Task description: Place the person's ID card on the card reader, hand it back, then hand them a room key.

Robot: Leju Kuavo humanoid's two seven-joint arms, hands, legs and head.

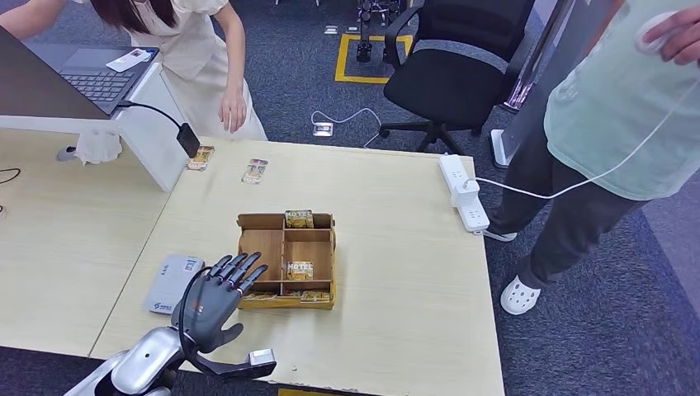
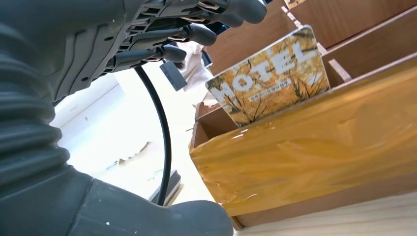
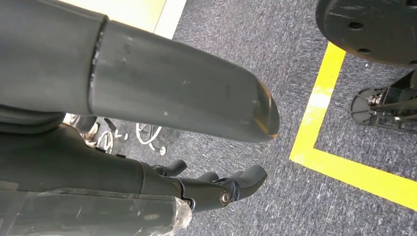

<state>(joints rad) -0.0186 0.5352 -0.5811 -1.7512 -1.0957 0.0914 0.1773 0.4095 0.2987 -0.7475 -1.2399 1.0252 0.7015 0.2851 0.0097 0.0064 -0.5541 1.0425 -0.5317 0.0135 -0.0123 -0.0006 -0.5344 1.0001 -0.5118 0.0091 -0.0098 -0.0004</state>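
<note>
Two loose cards (image 1: pixel 254 171) lie flat at the far edge of the desk (image 1: pixel 396 313) in the head view, long axes running away from me, toward the person in white (image 1: pixel 198 58) leaning over there. My left hand (image 1: pixel 216 299) hovers above the desk with fingers spread and nothing in it, fingertips at the near left corner of the wooden organizer (image 1: pixel 286 260). A hotel key card (image 1: pixel 300 270) stands on edge in a middle compartment, long axis across the desk, its printed face toward me. Another stands in the far compartment. The white card reader (image 1: pixel 171 283) lies just left of my hand. A second person in a pale green shirt (image 1: pixel 615 107) stands at the right.

From the left wrist, my fingers (image 2: pixel 196 32) stretch out, empty, beside the organizer's yellow-taped wall (image 2: pixel 314 152); a HOTEL card (image 2: pixel 270 76) leans tilted above it.

From the right wrist, my right hand (image 3: pixel 206 147) hangs over grey carpet (image 3: pixel 295 64) with yellow tape, fingers stretched out, holding nothing.
</note>
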